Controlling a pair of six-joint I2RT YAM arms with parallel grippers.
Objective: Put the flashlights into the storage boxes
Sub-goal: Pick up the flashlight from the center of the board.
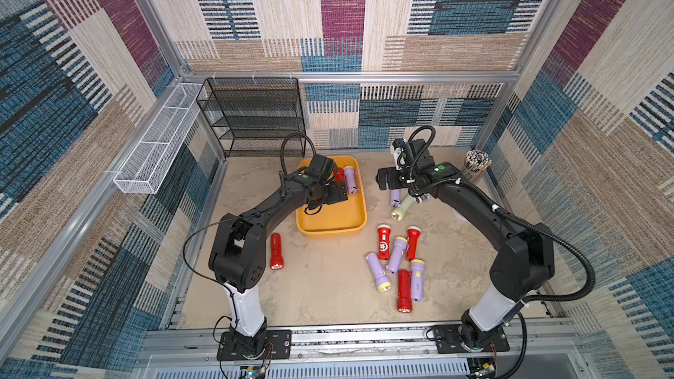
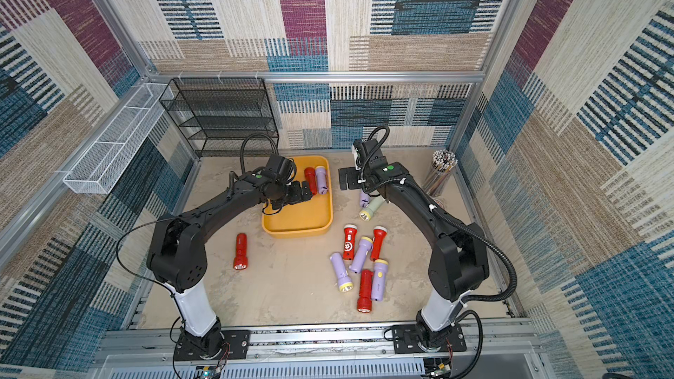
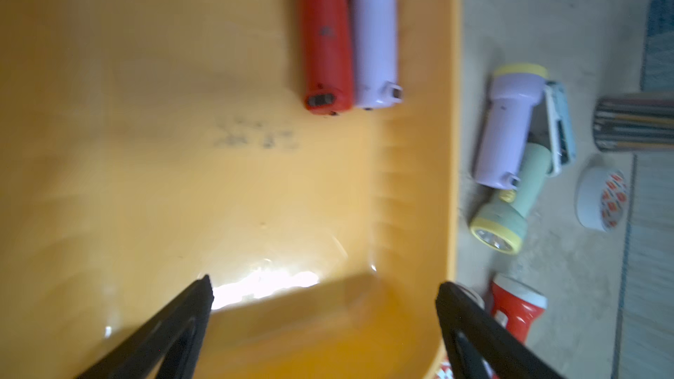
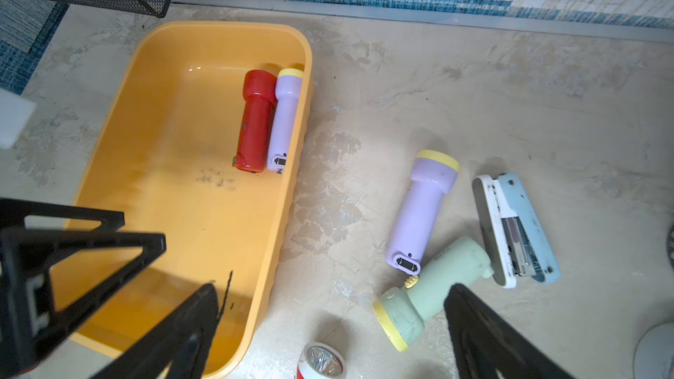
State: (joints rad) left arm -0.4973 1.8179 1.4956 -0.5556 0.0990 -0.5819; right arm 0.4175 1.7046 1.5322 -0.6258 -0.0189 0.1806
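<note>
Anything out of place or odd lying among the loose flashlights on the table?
Yes. A pale blue stapler lies splayed open, its metal channel showing, right beside the pale green flashlight and a lilac flashlight. It is the only non-flashlight in that cluster.

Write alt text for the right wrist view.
A red flashlight and a lilac flashlight lie side by side in a yellow tray. Outside lie a second lilac flashlight, a pale green flashlight and a stapler; the right tool is open.

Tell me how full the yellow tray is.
Nearly empty. Only a red flashlight and a lilac flashlight lie side by side along one wall of the tray; the floor in view is bare.
</note>
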